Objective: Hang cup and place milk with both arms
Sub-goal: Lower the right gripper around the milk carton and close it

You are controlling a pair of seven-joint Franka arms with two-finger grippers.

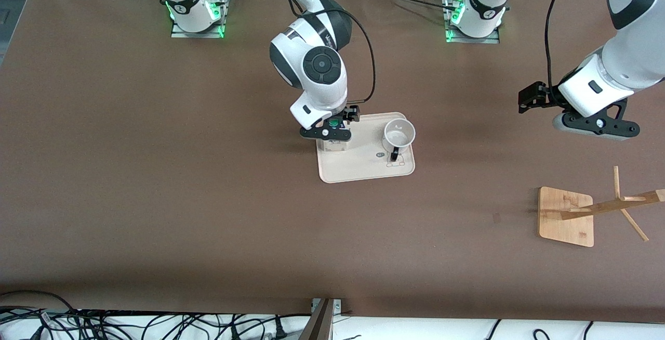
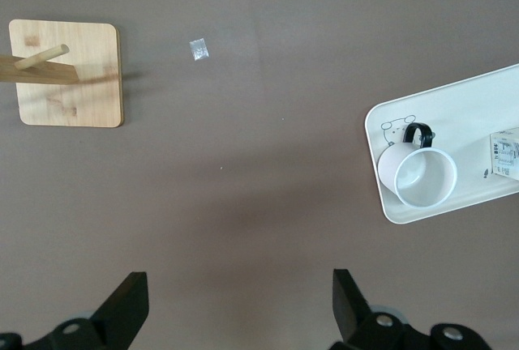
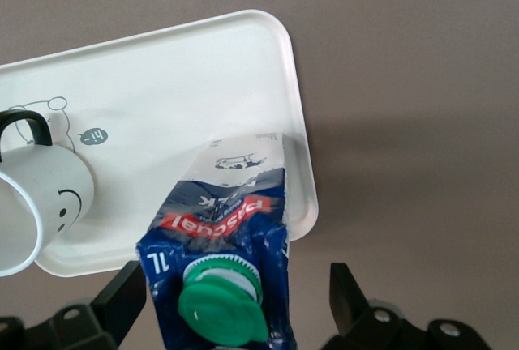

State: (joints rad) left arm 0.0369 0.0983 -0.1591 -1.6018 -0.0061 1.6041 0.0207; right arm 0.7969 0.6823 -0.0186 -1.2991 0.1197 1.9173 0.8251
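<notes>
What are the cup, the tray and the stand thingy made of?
The cup looks like glossy white ceramic or enamel, smooth and thin-rimmed. The tray looks like matte cream plastic with rounded, molded edges. The stand looks like light bamboo or wood, with a pale, grainy surface.

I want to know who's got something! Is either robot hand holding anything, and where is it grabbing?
Neither. The right gripper is open around the milk top; the left gripper hangs open over bare table.

Cream tray [image 1: 363,173] mid-table; wooden rack [image 1: 566,216] well apart.
</notes>
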